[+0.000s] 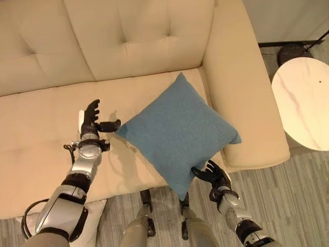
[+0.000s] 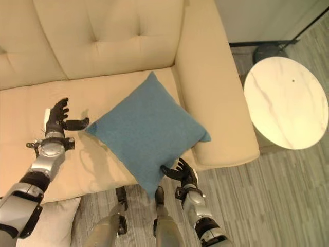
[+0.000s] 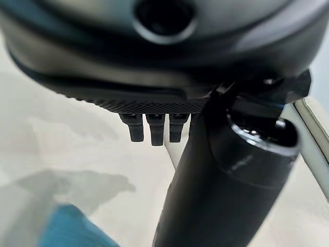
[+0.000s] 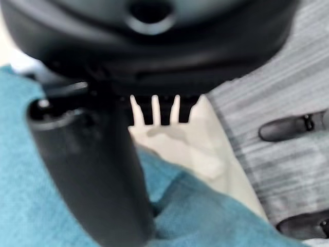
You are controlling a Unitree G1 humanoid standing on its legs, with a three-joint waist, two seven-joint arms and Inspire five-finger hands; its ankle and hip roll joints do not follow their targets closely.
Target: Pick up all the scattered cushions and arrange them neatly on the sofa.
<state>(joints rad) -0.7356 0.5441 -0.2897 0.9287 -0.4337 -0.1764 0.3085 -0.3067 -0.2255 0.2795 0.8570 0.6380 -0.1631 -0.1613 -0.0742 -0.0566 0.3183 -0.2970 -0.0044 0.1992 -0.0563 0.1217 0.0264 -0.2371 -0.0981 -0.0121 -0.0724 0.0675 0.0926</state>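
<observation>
A blue cushion (image 1: 179, 131) lies on the seat of the cream sofa (image 1: 46, 123), turned like a diamond: one corner points toward the backrest at 12 o'clock, one toward the sofa's arm (image 1: 241, 92) at 3 o'clock, one at 9 o'clock, and the bottom corner hangs past the seat's front edge over the grey floor (image 1: 288, 195) at 6 o'clock. The left hand (image 1: 91, 119) hovers over the seat just beside the cushion's 9 o'clock corner, fingers straight and spread, its thumb stretched toward that corner; it has hold of nothing. The right hand (image 1: 216, 176) sits at about 5 o'clock from the cushion's middle, against the lower edge near the seat front, fingers loosely spread and the thumb lying along the blue fabric in the right wrist view; whether it is pinching the cloth, I cannot tell. A pale cushion (image 1: 92, 226) lies on the floor at 7 o'clock, beside the left arm. A round white marbled table (image 1: 303, 103) stands at 3 o'clock beyond the sofa's arm
</observation>
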